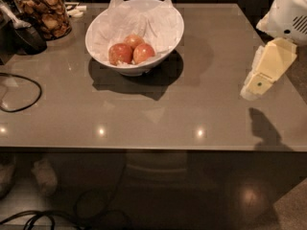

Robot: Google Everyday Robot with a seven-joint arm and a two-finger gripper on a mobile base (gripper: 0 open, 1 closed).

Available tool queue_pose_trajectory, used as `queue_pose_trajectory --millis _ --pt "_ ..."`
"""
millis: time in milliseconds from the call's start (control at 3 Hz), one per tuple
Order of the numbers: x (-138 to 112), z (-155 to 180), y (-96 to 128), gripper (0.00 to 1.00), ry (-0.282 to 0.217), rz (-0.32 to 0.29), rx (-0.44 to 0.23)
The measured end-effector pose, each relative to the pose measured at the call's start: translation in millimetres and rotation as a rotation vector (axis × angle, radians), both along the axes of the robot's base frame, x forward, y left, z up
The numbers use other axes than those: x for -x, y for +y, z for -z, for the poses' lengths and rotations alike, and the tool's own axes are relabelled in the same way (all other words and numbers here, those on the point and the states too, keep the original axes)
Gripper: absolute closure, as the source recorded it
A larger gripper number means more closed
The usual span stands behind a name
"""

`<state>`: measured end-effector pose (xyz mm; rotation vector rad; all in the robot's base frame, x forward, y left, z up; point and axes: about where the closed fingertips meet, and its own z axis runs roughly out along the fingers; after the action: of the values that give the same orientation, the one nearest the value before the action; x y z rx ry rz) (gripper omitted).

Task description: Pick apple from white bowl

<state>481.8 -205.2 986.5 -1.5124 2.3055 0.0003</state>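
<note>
Camera view, near to far: grey table (153, 123) with a black cable (19, 92) looped on it, nearer than the white bowl (134, 30) and well to its left. Gripper (253, 86) hangs over the table's right edge, well right of the bowl and slightly nearer. It's cream-coloured, angled down-left, clear of the tabletop, nothing in it. Spread or pressed together: spread. Bowl sits on the table's far half, lined with crumpled white paper (158, 20). Three apples bunched at its bottom. The apple (144, 53), red-orange with a paler patch, is front right, touching the darker red apple (120, 54) to its left. Yellower apple (134, 40) sits behind both. Glass jar (43, 13) of brown snacks is far left of the bowl.
</note>
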Motion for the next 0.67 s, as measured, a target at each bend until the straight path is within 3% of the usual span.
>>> queue_pose_trajectory --millis 667 --pt "-2.7 -0.3 1.5 0.0 -0.009 0.037 -0.043"
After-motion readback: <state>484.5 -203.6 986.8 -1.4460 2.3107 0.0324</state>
